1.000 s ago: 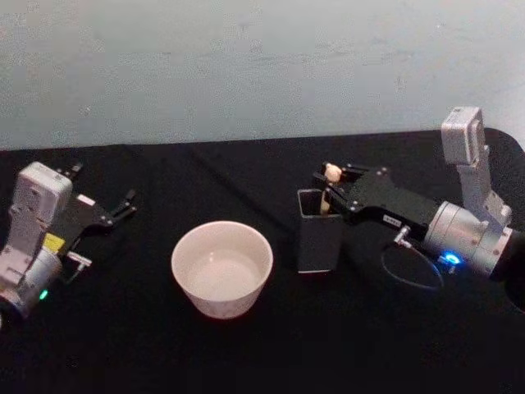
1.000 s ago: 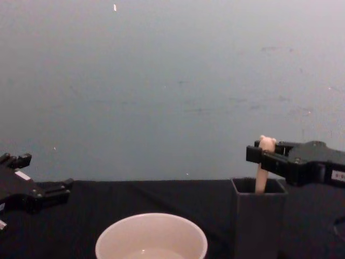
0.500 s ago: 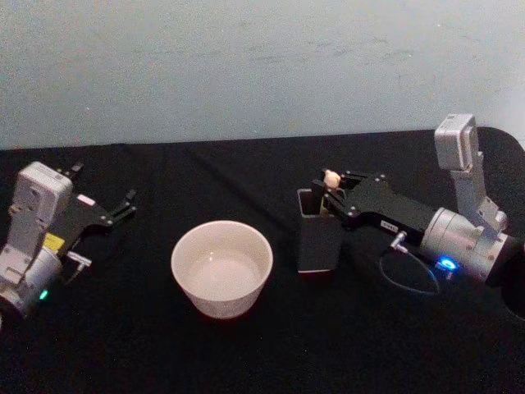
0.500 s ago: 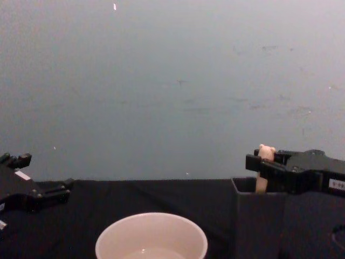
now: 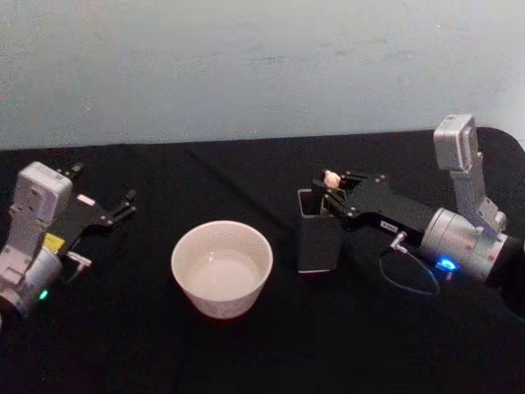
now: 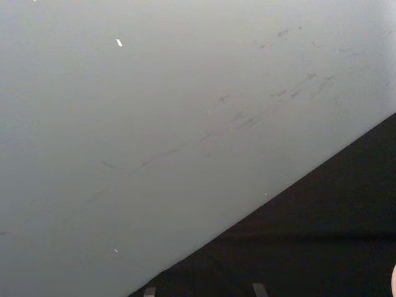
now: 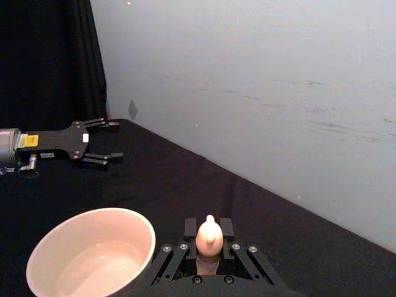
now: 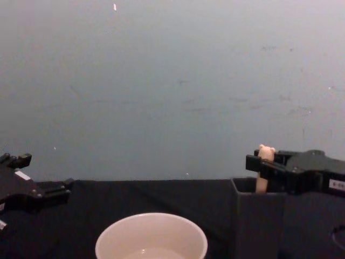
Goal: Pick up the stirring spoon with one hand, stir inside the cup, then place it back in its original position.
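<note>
My right end effector, clenched on the stirring spoon, has lowered it into the dark holder beside the cup; release comes next. My left end effector idles, released, on the table.

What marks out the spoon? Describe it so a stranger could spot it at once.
On the black table, find the round cream cup; beside it, on the robot's right, stands a tall dark grey square holder. The spoon stands in that holder, its top between the right gripper's fingers. Its pale beige handle ending in a tiny bear head sets it apart.
</note>
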Controlling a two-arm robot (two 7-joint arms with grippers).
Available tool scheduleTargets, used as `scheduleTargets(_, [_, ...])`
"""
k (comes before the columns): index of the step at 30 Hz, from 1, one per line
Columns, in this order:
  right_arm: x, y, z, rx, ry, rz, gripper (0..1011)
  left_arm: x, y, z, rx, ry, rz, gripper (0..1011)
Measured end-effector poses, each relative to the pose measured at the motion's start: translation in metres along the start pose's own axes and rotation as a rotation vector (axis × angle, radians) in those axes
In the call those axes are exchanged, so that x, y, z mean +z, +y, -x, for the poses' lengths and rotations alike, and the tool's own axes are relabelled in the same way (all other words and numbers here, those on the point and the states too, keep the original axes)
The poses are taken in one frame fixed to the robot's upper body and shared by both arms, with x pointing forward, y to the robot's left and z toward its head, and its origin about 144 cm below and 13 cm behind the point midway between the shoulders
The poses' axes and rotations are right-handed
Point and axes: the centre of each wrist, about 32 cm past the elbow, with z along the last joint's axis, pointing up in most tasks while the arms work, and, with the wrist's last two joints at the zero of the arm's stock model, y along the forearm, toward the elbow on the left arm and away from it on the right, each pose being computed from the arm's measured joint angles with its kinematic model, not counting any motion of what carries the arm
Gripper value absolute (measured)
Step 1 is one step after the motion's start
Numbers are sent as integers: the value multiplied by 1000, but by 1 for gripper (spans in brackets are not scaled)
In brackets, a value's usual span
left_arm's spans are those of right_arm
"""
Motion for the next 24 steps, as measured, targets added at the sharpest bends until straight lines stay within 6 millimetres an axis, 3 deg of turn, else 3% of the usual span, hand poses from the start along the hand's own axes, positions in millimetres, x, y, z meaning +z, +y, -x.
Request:
scheduleTargets(9, [0,0,0,0,-1,-1,248,0,0,0,0,0,0,1001])
scheduleTargets(24, [1,0,-1,2,-1,-3,739,0,0,0,0,0,0,1001])
